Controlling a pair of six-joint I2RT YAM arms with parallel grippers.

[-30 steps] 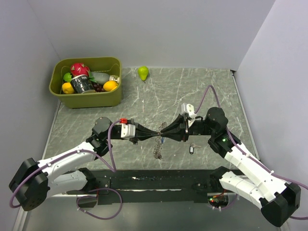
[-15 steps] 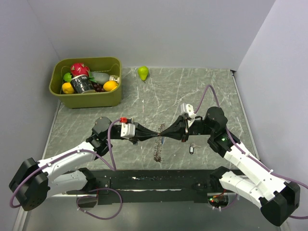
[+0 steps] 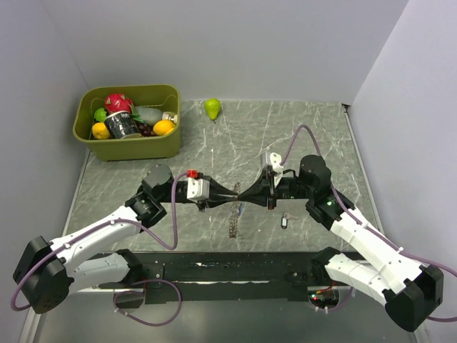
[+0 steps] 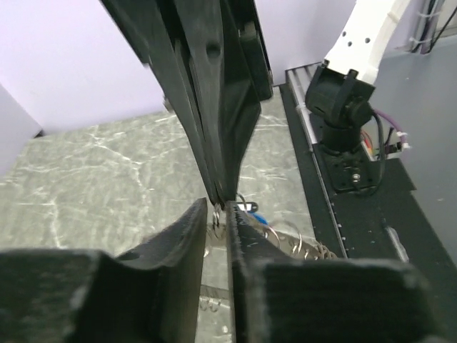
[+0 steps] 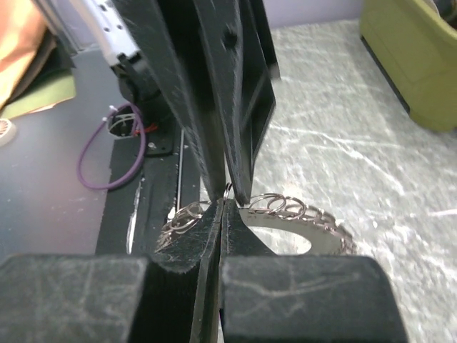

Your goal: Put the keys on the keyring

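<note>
- Left gripper (image 3: 230, 199) was letting go of the keyring (image 3: 233, 220), which hung below its tips.
- Right gripper (image 3: 245, 196), meeting it tip to tip, pinched the ring.
- A key (image 3: 284, 221) lay near the right gripper.

Pale lavender walls (image 3: 214, 43) box in a grey marbled tabletop (image 3: 300, 136) (white veins throughout) under soft, even light.

Seen from above, my left gripper (image 3: 230, 201) and right gripper (image 3: 244, 196) meet tip to tip, and the pinch itself is too small to read. The keyring (image 3: 233, 220) under them shows only edge-on, its rim a dark smear. Beside my right gripper the key is a speck, its tag black. On both wrist cameras my own blurred fingers (image 4: 182, 246) cover the ring's near arc, and a blue tag (image 4: 258, 219) sits half-hidden just beyond my left fingertips.
</note>
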